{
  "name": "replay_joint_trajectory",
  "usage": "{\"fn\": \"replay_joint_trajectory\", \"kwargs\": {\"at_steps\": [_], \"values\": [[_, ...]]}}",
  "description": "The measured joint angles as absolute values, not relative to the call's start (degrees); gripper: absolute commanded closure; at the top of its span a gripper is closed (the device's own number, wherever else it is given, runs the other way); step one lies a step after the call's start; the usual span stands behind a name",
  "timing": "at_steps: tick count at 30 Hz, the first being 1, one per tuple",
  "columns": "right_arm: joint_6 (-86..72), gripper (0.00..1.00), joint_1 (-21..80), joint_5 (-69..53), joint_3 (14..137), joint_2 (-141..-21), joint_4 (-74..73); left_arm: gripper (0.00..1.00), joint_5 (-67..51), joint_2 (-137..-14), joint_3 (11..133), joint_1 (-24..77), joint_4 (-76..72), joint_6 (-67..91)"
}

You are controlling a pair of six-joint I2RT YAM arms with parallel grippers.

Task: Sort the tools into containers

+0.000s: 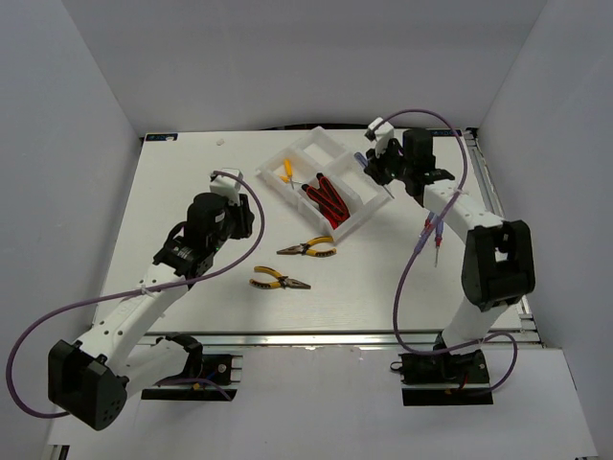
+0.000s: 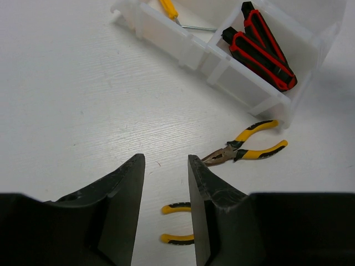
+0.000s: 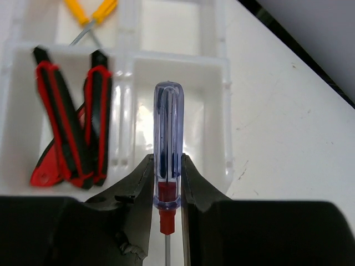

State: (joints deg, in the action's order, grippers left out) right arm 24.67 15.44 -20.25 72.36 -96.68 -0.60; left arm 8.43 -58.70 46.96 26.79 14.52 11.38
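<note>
The white four-compartment tray (image 1: 273,163) holds three red-and-black utility knives (image 1: 326,199) and two small yellow-handled tools (image 1: 287,170). My right gripper (image 1: 375,174) is shut on a clear-blue-handled screwdriver (image 3: 167,127) with a red collar. It holds the screwdriver over the tray's right side, above an empty compartment (image 3: 191,119). Two yellow-handled pliers (image 1: 308,248) (image 1: 279,280) lie on the table in front of the tray. My left gripper (image 1: 235,218) is open and empty, raised above the table left of the pliers (image 2: 244,148).
Another thin red-tipped screwdriver (image 1: 436,247) lies on the table beside the right arm's forearm, next to a purple cable (image 1: 412,264). White walls enclose the table on three sides. The tray's far compartment next to the yellow tools holds nothing.
</note>
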Motion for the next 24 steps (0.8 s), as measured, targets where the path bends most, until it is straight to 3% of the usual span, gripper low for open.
{"fn": "replay_joint_trajectory", "kwargs": {"at_steps": [7, 24], "values": [[15.2, 0.99, 15.1, -15.3, 79.3, -108.5, 6.8, 0.52, 10.1, -58.7, 46.2, 26.8, 14.6, 10.6], [10.8, 0.51, 15.0, -17.6, 86.1, -116.4, 7.5, 0.49, 12.1, -58.7, 46.2, 26.8, 14.6, 9.9]]}}
